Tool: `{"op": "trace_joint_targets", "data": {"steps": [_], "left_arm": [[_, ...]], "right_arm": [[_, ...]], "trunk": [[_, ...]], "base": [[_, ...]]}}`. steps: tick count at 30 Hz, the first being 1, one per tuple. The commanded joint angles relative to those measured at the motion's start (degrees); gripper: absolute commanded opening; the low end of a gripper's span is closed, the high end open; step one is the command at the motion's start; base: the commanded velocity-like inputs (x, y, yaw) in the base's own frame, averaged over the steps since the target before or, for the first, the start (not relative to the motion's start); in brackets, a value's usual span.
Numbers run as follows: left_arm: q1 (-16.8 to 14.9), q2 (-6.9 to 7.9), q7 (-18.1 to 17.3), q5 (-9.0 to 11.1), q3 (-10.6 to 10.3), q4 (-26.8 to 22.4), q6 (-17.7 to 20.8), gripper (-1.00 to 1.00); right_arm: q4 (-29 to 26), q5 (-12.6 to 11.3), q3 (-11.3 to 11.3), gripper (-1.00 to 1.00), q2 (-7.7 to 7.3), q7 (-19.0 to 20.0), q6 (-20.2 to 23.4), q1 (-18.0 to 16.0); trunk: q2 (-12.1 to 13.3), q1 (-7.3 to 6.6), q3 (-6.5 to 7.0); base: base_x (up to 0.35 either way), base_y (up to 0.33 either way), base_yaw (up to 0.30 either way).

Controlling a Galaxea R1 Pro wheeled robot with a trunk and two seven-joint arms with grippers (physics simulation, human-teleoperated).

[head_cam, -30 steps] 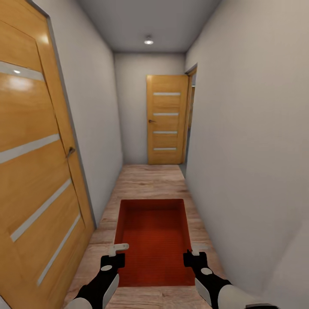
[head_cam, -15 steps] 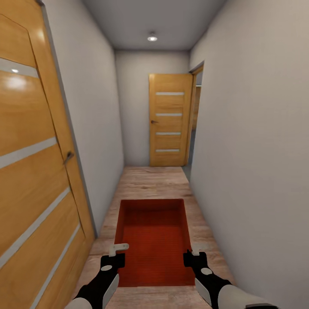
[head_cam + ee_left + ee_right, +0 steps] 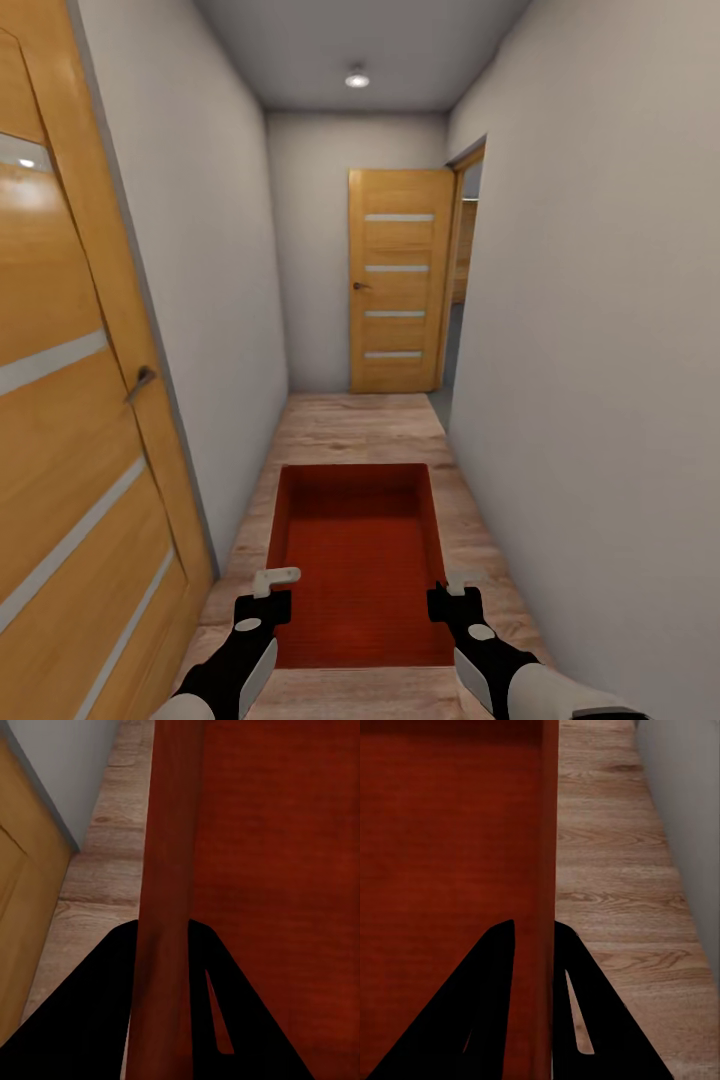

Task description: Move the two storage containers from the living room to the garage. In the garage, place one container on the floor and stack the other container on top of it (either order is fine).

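Note:
I carry one red-orange storage container [image 3: 358,560], lidless and open side up, held level in front of me over the light wood plank floor of a narrow hallway. My left gripper [image 3: 272,592] is shut on its left wall [image 3: 169,907], with one black finger on each side. My right gripper [image 3: 450,592] is shut on its right wall [image 3: 546,870] in the same way. The container is empty inside.
White walls close in on both sides. A wooden door with glass strips [image 3: 70,420] stands close on my left. Another such door [image 3: 398,285] stands open in front of the hallway's far wall, and beside it on the right is an open doorway [image 3: 462,270].
The view has advanced along the hallway: the left door slides past and the far door looks a little nearer. The container and both grippers keep the same hold.

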Motion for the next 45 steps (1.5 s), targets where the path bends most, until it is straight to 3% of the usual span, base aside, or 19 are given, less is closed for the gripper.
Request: {"op": "trace_joint_targets", "data": {"steps": [1,45], "left_arm": [[0.0,0.54,0.5,-0.9,2.1,-2.4,0.1,-1.00],[0.0,0.69,0.5,-0.9,2.1,-2.4,0.1,-1.00]], "right_arm": [[0.1,-0.2,-1.0,-1.00,0.00,-0.4,-0.2,0.0],[0.1,-0.1,-1.0,-1.00,0.01,-0.4,-0.2,0.0]], "trunk": [[0.0,0.04,-0.08],[0.0,0.04,-0.08]], "base": [[0.321,0.000,0.000],[0.322,0.000,0.000]]}}
